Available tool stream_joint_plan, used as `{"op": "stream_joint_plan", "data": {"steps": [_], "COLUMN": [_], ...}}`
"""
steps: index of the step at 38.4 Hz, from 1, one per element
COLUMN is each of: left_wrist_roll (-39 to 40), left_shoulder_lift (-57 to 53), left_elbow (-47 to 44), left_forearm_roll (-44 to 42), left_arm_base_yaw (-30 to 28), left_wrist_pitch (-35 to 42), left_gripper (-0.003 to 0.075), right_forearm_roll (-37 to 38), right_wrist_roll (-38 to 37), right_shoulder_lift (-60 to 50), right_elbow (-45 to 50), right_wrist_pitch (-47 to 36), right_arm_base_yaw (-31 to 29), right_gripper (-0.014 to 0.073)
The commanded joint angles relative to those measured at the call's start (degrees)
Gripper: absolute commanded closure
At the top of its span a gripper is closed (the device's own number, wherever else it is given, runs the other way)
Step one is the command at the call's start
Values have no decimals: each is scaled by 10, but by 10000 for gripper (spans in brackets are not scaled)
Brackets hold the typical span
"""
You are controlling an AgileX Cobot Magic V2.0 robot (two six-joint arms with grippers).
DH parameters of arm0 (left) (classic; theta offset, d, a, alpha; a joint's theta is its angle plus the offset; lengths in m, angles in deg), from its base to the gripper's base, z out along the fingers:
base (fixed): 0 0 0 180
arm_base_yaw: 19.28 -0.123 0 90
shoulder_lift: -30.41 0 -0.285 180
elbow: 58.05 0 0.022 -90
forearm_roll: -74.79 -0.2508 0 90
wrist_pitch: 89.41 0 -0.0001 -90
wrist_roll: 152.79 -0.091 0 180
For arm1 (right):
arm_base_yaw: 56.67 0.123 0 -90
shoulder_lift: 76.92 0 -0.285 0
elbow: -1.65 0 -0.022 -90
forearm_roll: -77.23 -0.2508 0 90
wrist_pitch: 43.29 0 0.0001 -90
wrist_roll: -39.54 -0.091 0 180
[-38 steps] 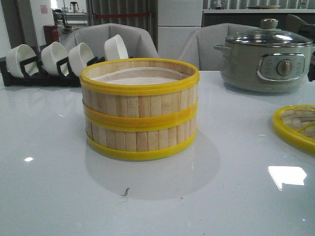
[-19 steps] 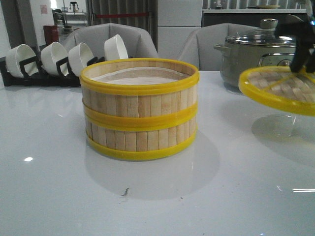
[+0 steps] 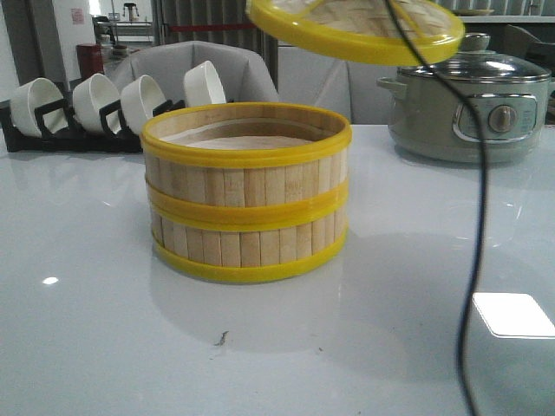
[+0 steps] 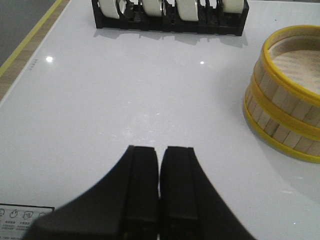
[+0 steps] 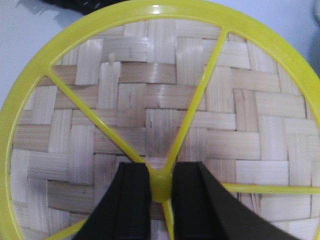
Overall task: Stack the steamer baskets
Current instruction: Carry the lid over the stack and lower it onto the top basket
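two black fingers of the right gripper [image 5: 160,192] are closed on the yellow knob at the hub of the woven bamboo lid [image 5: 150,107], one finger on each side of it, with yellow spokes running from the hub out to the yellow rim. in the front view that lid [image 3: 355,24] hangs tilted in the air, above and a little to the right of the steamer baskets [image 3: 246,191], apart from them. a dark cable [image 3: 477,217] hangs down in front of the scene on the right.

the left gripper [image 4: 159,190] is empty, its two black fingers pressed together with only a thin line between them, held over the bare white table [image 4: 125,100], well apart from the baskets [image 4: 287,95].

both baskets stand stacked one on the other on the table [image 3: 87,329], yellow bands meeting at the middle, the whitish liner showing inside the open top one.

behind them on the left a black rack [image 3: 52,130] holds white bowls [image 3: 143,100] on edge. a grey electric pot [image 3: 473,100] with a glass cover stands at the back right of the table, and grey chairs [image 3: 195,65] sit beyond it.
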Motion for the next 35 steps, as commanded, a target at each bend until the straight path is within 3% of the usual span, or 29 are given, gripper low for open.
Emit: {"op": "stream_joint_plan", "data": {"steps": [1,11,23,35], "left_wrist_roll": [4,4,4,4], "left_shoulder_lift": [5,5,5,5], "left_elbow": [17,17,17,17], "left_forearm_roll": [-2,-2,-2,-2], "left_arm_base_yaw": [4,4,4,4], "left_wrist_pitch": [43,43,43,43], "left_gripper": [633,633,633,633], "right_forearm_roll": [-2,-1,1,1], "right_wrist_roll": [9,33,33,35], "right_shoulder_lift": [-5,50,76,108], "right_elbow": [-39,-43,-43,-103], "right_wrist_pitch": [-10,-5,-34,-25], "right_arm_base_yaw": [39,93,95,95], "right_gripper": [538,538,538,538]}}
